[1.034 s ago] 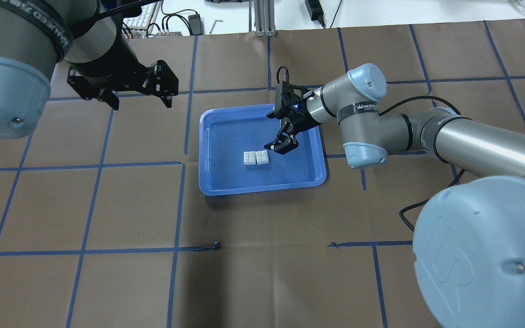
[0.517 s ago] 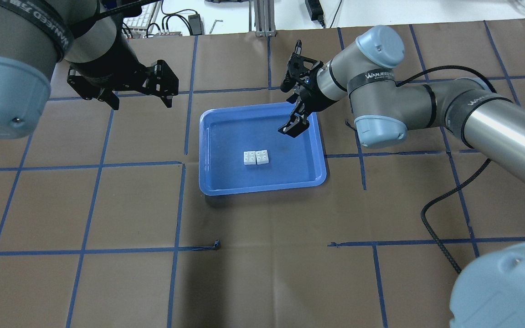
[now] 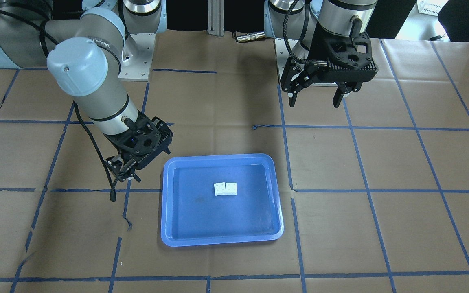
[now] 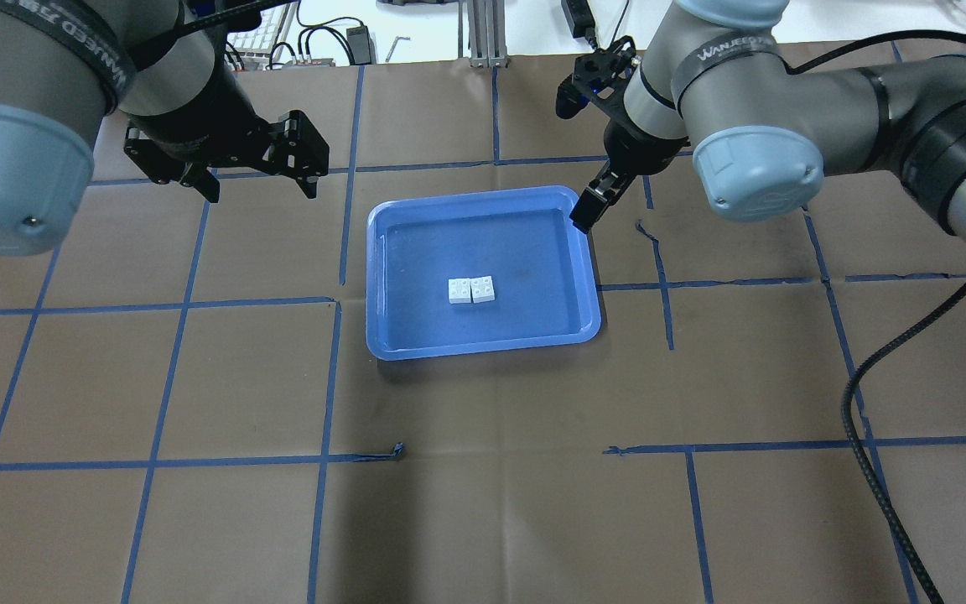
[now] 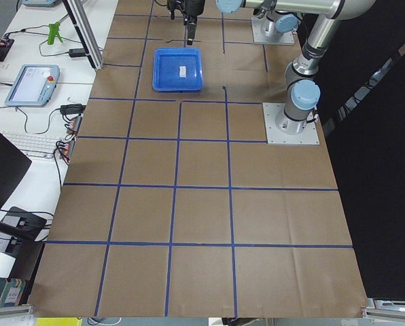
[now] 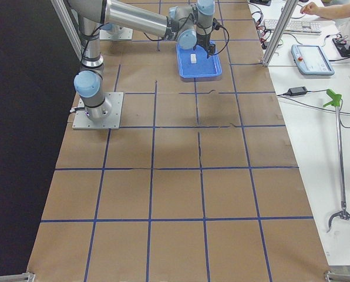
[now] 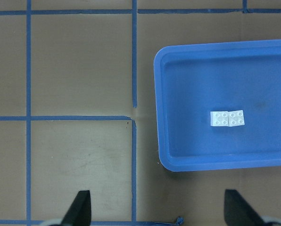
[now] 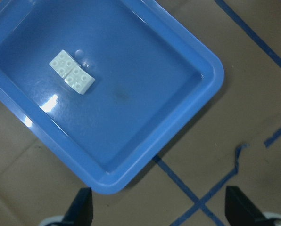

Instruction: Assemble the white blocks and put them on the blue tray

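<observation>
Brown-papered worktop (image 4: 483, 520) ruled by blue tape lines (image 4: 156, 460). Teach pendant (image 5: 31, 85) and keyboard (image 5: 32, 144) lie at the right view's right edge; green-handled grabber (image 6: 338, 158) lies there too.

You find the blocks (image 4: 472, 289) touching, side by side, in the tray (image 4: 525, 252); right gripper (image 4: 588, 208) at its two o'clock corner, left gripper (image 4: 261, 191) well apart at ten.

Raised rim of the blue tray (image 4: 483, 351): the only barrier around the white blocks (image 4: 472, 289), open above and on every side. My right gripper (image 4: 585, 210) hangs near one tray corner; my left gripper (image 4: 262, 195), well apart.
</observation>
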Motion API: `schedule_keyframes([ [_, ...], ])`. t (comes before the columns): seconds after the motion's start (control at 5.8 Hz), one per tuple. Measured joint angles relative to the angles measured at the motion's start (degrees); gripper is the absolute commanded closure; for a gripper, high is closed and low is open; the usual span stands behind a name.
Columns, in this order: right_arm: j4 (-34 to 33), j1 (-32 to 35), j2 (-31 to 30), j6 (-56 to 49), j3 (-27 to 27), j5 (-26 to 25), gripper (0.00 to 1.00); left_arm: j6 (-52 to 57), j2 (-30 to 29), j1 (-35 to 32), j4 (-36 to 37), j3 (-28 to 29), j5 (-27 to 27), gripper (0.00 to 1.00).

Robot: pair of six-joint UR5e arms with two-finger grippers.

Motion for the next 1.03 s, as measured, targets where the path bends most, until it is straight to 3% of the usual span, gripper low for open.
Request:
schedule_keyframes([
  [0.52, 13.7, -1.2, -8.2, 20.3, -2.1, -7.3, 0.0, 0.0, 0.0, 0.0, 0.0, 0.0, 0.0, 0.01],
  [1.03, 24.5, -3.3, -10.2, 31.0, -8.8, -9.1, 0.0, 0.0, 0.0, -0.1, 0.0, 0.0, -0.1, 0.01],
])
